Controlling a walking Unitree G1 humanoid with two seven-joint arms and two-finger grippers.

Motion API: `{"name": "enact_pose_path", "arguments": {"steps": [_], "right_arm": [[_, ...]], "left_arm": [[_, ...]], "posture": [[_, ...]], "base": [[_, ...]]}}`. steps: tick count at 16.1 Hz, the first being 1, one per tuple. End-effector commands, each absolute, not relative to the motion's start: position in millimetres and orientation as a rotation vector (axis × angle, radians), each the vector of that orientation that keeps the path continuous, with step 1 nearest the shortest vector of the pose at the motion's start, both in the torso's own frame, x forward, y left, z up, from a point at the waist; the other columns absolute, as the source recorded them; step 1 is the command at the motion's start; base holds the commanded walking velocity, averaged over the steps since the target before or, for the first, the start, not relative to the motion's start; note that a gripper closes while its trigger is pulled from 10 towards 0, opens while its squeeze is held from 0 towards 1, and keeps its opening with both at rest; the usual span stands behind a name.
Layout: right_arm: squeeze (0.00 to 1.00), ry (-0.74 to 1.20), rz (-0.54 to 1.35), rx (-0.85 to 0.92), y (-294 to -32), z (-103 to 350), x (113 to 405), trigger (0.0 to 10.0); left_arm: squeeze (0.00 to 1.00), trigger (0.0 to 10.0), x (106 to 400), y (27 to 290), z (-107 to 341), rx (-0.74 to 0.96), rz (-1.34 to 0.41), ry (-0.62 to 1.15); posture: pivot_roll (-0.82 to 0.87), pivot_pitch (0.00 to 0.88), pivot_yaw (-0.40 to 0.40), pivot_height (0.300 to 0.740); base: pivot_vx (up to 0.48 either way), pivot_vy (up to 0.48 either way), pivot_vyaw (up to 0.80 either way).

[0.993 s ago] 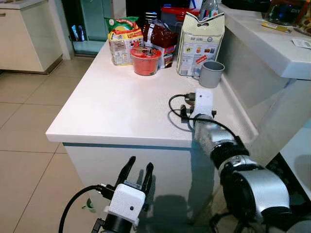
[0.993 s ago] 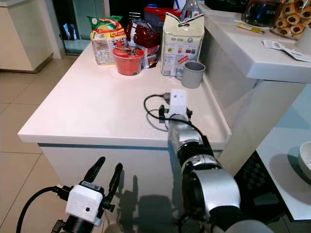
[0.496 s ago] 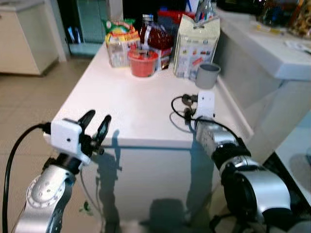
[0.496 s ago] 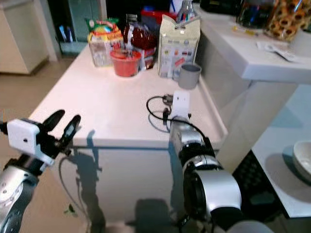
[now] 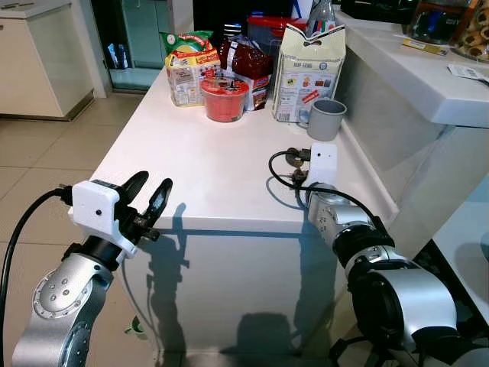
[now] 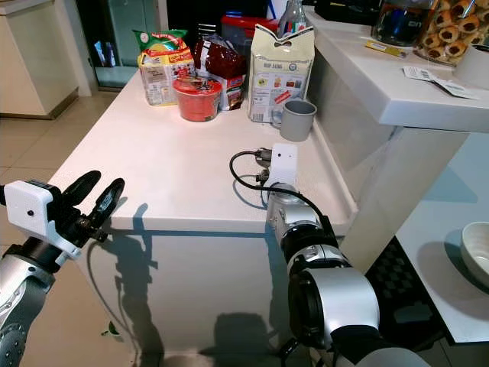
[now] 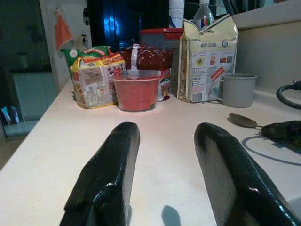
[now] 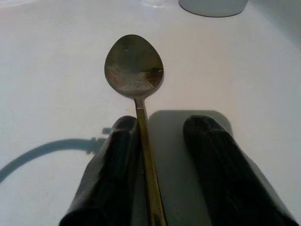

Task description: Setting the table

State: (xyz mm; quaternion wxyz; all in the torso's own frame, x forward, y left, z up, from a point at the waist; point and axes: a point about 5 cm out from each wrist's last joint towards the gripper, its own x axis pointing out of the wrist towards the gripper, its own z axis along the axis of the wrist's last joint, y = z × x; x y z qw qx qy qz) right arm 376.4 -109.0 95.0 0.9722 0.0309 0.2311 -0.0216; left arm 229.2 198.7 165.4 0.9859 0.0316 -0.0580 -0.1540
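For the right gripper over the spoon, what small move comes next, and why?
Probably close the right gripper on the metal spoon. Its handle lies against one black finger with a gap to the other, flat on the white counter.

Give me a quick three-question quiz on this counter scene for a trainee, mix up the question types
1. True or false: the spoon lies on the white counter between the right tool's two fingers.
2. Which item stands closest to the grey cup? A. the paper bag; B. the red bowl; C. the green and yellow packet.
3. Fill in the blank: the left tool, raised at the counter's near edge, has its fingers ____.

Key: 1. True. 2. A. 3. open.
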Motion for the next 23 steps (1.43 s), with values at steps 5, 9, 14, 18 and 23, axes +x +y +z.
{"name": "enact_pose_path", "arguments": {"steps": [5,9,14,18,23], "right_arm": [[0.00,0.714,-0.033,0.034,-110,38,341,0.0],[0.00,0.700,-0.019,0.012,-109,38,340,0.0],[0.00,0.675,-0.005,-0.015,-108,41,343,0.0],[0.00,0.411,0.010,-0.123,-100,83,368,0.0],[0.00,0.084,-0.013,-0.146,-94,125,381,0.0]], "left_arm": [[0.00,10.0,229,200,163,0.040,-0.301,-0.099],[0.00,10.0,219,207,150,-0.024,-0.263,-0.054],[0.00,10.0,201,231,125,-0.077,-0.161,0.005],[0.00,10.0,200,227,123,-0.080,-0.176,0.008],[0.00,10.0,203,224,121,-0.084,-0.188,-0.002]], "posture": [[0.23,0.000,-0.011,0.740],[0.23,0.000,-0.012,0.740],[0.25,0.000,-0.023,0.740],[0.24,0.000,-0.023,0.740],[0.23,0.000,-0.022,0.740]], "base": [[0.000,0.000,0.00],[0.000,0.000,0.00],[0.000,0.000,0.00],[0.000,0.000,0.00],[0.000,0.000,0.00]]}}
